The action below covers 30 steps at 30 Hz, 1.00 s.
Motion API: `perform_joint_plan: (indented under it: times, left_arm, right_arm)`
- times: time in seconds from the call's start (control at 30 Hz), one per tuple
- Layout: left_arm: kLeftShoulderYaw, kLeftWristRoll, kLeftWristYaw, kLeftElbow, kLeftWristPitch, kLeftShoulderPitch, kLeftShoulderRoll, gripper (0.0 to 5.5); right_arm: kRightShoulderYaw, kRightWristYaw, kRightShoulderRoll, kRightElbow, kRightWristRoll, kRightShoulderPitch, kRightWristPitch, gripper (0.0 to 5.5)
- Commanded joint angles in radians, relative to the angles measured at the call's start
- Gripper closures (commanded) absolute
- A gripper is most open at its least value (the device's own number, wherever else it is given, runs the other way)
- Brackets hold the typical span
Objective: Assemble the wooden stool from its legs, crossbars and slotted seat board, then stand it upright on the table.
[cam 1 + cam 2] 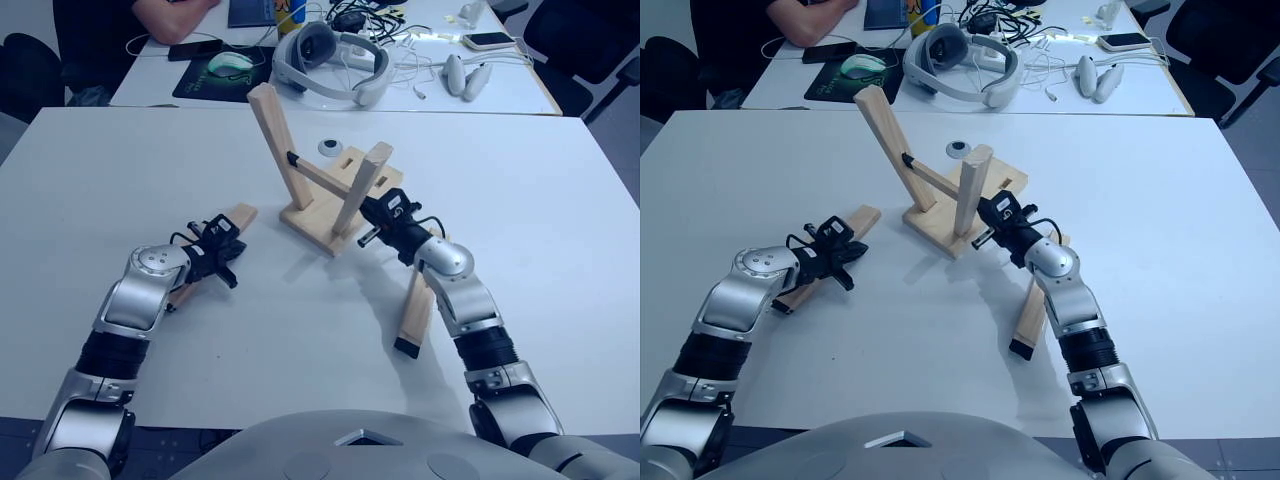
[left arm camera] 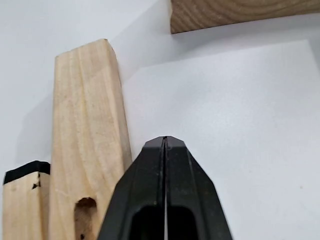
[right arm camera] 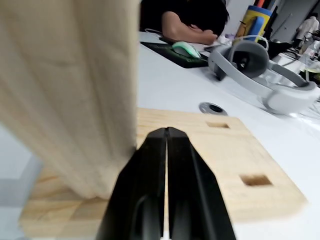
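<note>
The slotted seat board (image 1: 318, 218) lies flat mid-table. Two legs stand on it, a tall leaning one (image 1: 278, 140) and a shorter one (image 1: 362, 188), joined by a crossbar (image 1: 322, 176). My right gripper (image 1: 368, 212) is shut and empty, its tip beside the shorter leg (image 3: 70, 90) just above the board (image 3: 225, 165). My left gripper (image 1: 228, 248) is shut on nothing, moving next to a loose leg (image 2: 87, 135) that lies flat on the table. A second piece with a black end (image 2: 20, 200) lies alongside it. Another loose leg (image 1: 415, 310) lies under my right forearm.
A small round grey disc (image 1: 331, 148) sits just behind the board. The table behind holds a headset (image 1: 330, 55), a mouse (image 1: 232, 62), a phone (image 1: 488, 40) and controllers (image 1: 465, 75). Bare white tabletop extends to both sides and in front.
</note>
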Motion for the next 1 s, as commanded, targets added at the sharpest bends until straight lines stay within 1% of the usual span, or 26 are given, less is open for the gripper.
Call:
perform_joint_plan:
  times: [0.03,0.07,0.13,0.17,0.23,0.37,0.5,0.57,0.67,0.77,0.87,1.0]
  left_arm:
    - [0.033,-0.003,0.025,0.032,0.016,0.062,0.010,5.48]
    - [0.055,-0.006,0.034,0.040,0.012,0.062,0.015,5.48]
    - [0.087,-0.006,0.047,0.064,0.000,0.050,0.030,5.48]
    - [0.098,-0.003,0.053,0.078,-0.008,0.037,0.035,5.48]
    - [0.113,0.006,0.069,0.091,-0.020,0.015,0.042,5.48]
    - [0.142,0.017,0.120,0.064,-0.029,0.031,0.033,5.48]
    - [0.151,0.003,0.165,0.040,-0.042,0.042,-0.020,5.48]
    - [0.148,-0.009,0.184,0.008,-0.034,0.061,-0.056,5.48]
    - [0.117,-0.025,0.207,-0.043,-0.007,0.067,-0.127,5.48]
    - [0.072,-0.017,0.225,-0.061,0.008,0.053,-0.172,5.48]
    - [0.042,-0.002,0.244,-0.060,0.013,0.032,-0.198,5.48]
    - [0.017,0.012,0.257,-0.042,0.009,-0.001,-0.217,5.48]
  right_arm:
    - [0.154,0.191,-0.008,-0.142,0.043,0.015,0.072,5.50]
    - [0.205,0.223,0.014,-0.157,0.043,-0.005,0.104,5.50]
    - [0.282,0.219,0.095,-0.165,0.031,-0.061,0.160,5.50]
    - [0.295,0.196,0.137,-0.165,0.031,-0.081,0.184,5.50]
    - [0.286,0.151,0.162,-0.182,0.015,-0.097,0.216,5.50]
    - [0.170,0.167,0.057,-0.266,0.055,-0.072,0.292,5.50]
    - [-0.003,0.168,-0.031,-0.326,0.141,-0.081,0.382,5.50]
    - [-0.030,0.156,-0.077,-0.312,0.117,-0.092,0.388,5.50]
    - [0.004,0.132,-0.146,-0.240,0.010,-0.094,0.355,5.50]
    - [0.073,0.128,-0.206,-0.170,-0.104,-0.097,0.317,5.50]
    - [0.137,0.158,-0.256,-0.129,-0.185,-0.093,0.298,5.50]
    - [0.193,0.198,-0.296,-0.119,-0.247,-0.081,0.311,5.50]
